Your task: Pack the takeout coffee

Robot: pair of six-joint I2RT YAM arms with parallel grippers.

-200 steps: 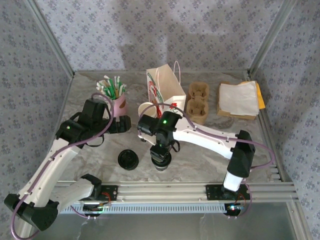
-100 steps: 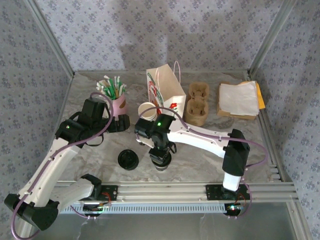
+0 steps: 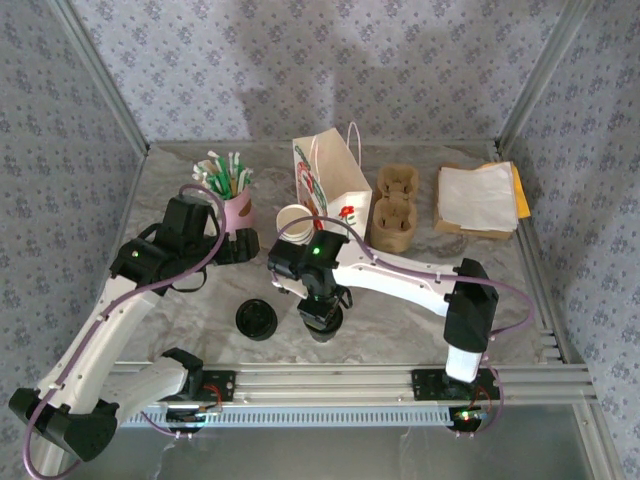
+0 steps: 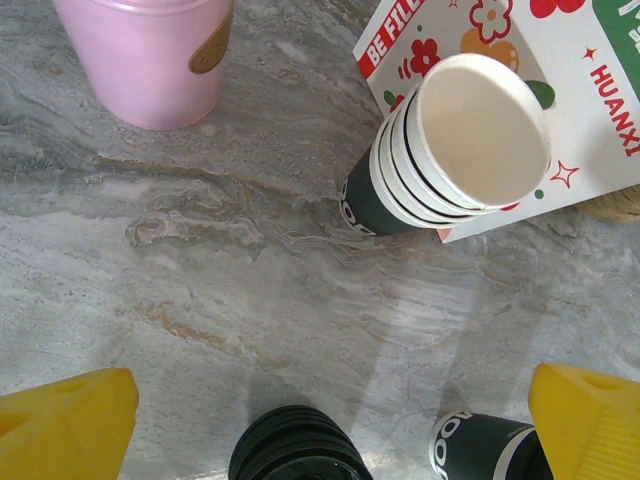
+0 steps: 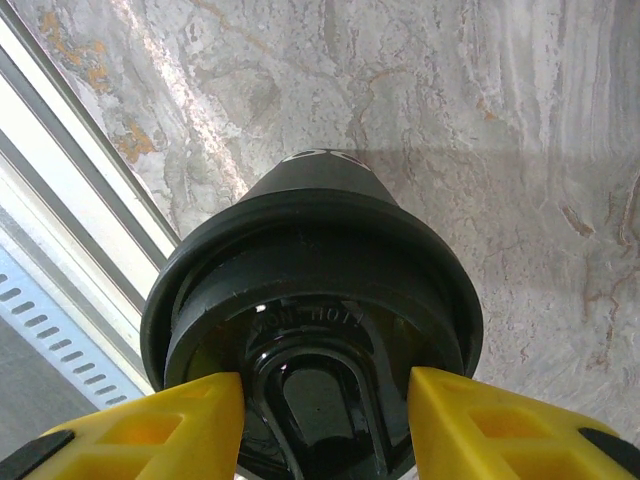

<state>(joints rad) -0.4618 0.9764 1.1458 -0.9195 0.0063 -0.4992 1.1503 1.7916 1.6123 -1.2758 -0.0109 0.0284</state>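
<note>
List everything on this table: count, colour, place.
takeout coffee: one, black lid, near edge, centre
black lids: one stack, left of the takeout coffee
paper bag: one, white, printed, back centre
lidless cups: one stack, cream, in front of the paper bag
straw cup: one, pink, back left
cup carriers: brown, count unclear, right of the paper bag
napkins: one white stack, back right
left gripper: open, beside the straw cup
right gripper: straddling the coffee's lid, grip unclear
</note>
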